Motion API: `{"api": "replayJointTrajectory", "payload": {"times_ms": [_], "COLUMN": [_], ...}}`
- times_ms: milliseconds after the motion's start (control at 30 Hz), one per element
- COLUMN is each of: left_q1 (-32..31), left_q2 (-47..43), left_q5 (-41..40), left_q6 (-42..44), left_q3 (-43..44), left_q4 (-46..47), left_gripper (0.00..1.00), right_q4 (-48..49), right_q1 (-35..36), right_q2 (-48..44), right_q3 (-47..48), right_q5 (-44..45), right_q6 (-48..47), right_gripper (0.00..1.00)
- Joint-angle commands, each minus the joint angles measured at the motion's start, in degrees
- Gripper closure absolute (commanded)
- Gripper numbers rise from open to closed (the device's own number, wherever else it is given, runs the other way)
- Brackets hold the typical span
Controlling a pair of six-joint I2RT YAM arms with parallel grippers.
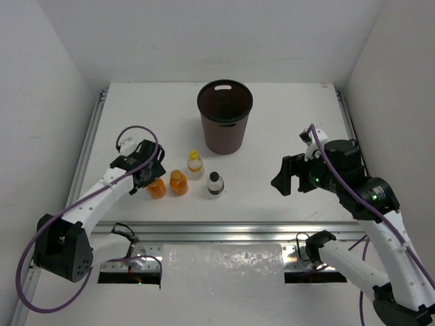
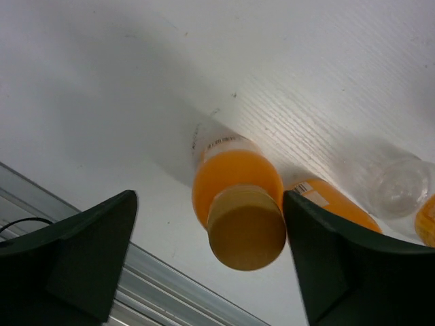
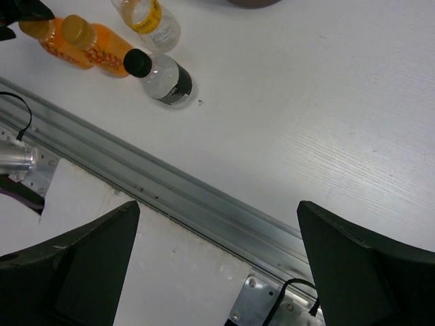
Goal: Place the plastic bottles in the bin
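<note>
While the left hand point(image 2: 209, 204) stands open astride an orange bottle point(image 2: 234, 176), not gripping it, the right hand point(image 3: 219, 207) gapes empty.

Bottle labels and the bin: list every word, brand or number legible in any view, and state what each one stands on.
No text can be read anywhere.
On the near orange bottle, the white band has tiny dark print, too blurred to read.
On the second orange bottle, a small white patch, too small.
On the clear bottle, a dark label, nothing legible.
On the yellow-labelled bottle, marks too small.
On the bin, no markings seen.
</note>
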Motion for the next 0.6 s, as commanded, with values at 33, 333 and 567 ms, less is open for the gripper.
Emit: {"api": "replayJointTrajectory", "payload": {"times_ms": [33,333,567], "left_q1": [1.59,1.67,1.67], "left_q2": [-0.99,-3.97,-7.41], "left_q5": [3.15,5.27,2.90], "left_q6": [1.53,3.29,4.08], "left_q3": [-3.22,-2.79,1.33], "left_q4": [8.09,6.79,1.61], "left_gripper": [0.25,0.57,0.91], "right_q4": [2.31,3.01,3.98], "right_q1": [0.00,0.09,0.00], "right_q2": [-0.41,0.64,2.31], "right_q3": [0.54,0.46,0.02], "right_q5": [-1.22,-2.01,-3.76], "right_q6": [0.25,0.86,1.74], "right_gripper": [0.01,0.01,0.01]}}
